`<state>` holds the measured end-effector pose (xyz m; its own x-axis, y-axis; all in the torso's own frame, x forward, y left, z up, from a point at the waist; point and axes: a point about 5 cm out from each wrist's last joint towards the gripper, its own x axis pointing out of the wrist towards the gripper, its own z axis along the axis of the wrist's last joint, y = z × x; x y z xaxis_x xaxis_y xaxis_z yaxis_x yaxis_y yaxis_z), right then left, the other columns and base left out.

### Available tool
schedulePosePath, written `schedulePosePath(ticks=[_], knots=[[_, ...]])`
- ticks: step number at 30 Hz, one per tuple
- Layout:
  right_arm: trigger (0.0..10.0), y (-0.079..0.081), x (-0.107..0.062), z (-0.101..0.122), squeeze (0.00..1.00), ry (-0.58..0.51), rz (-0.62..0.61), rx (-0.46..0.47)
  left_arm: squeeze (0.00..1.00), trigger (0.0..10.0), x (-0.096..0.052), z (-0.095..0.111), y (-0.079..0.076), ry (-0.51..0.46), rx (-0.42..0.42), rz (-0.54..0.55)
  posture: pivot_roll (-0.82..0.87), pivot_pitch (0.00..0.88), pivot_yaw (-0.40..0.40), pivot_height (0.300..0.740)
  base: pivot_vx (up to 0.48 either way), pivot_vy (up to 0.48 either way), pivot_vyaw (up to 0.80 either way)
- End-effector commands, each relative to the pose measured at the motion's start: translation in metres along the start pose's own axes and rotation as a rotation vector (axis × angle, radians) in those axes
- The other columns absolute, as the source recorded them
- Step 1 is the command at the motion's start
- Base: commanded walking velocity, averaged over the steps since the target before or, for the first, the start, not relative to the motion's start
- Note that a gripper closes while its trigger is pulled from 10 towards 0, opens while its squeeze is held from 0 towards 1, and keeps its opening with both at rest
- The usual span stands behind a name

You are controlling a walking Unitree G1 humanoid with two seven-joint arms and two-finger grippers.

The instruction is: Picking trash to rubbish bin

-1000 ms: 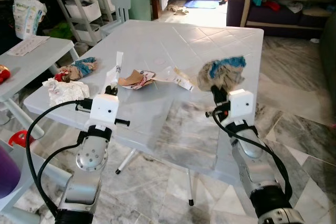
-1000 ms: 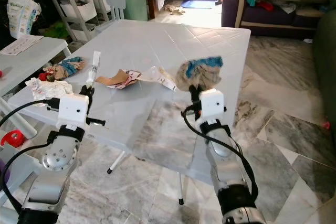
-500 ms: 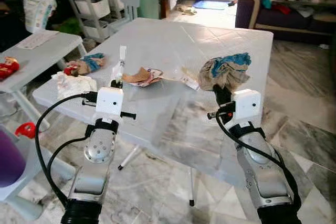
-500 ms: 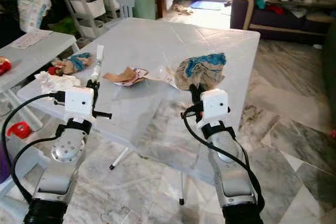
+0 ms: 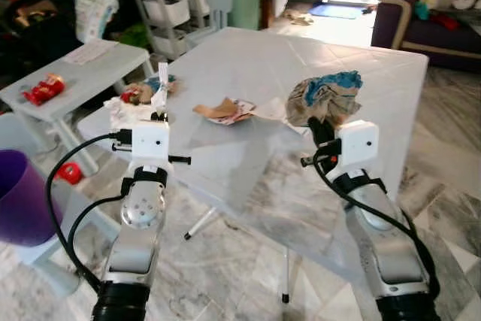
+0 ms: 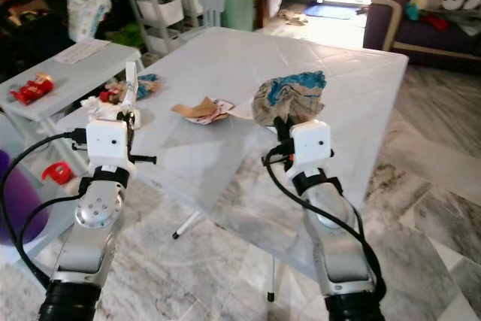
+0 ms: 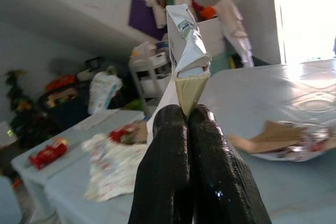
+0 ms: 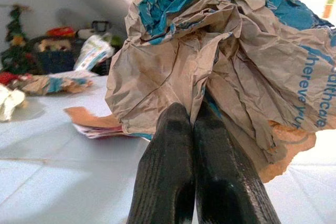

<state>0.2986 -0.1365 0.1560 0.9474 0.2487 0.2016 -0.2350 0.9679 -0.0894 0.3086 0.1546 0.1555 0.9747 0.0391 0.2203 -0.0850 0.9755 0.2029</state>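
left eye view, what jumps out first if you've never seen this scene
The right gripper holds up a big crumpled brown-and-blue paper bag above the near edge of the pale plastic table. The left gripper pinches a thin white wrapper upright at the table's left corner. More scraps lie between them on the table, and a purple bin stands low on the left.

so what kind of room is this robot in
Most likely a lived-in home living room. A dark sofa stands at the far right, grey shelf trolleys hold household clutter on the left, and a white plastic table sits on a marble-tile floor.
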Motion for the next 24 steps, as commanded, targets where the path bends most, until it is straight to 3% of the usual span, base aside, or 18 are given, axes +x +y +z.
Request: schedulePosePath(ticks=[1,24], knots=[[10.0,0.0084,0.0024,0.0057,0.00,-0.019,0.028,0.018,0.00,10.0,0.0010,-0.0007,0.0065,0.010,0.004,0.010,-0.06,0.000,0.039,0.740,0.000,0.000,0.80],[10.0,0.0161,0.0031,0.0058,0.00,-0.007,0.063,0.036,0.00,10.0,0.0018,0.0001,0.0030,0.024,-0.023,-0.024,-0.05,0.000,0.039,0.740,0.000,0.000,0.80]])
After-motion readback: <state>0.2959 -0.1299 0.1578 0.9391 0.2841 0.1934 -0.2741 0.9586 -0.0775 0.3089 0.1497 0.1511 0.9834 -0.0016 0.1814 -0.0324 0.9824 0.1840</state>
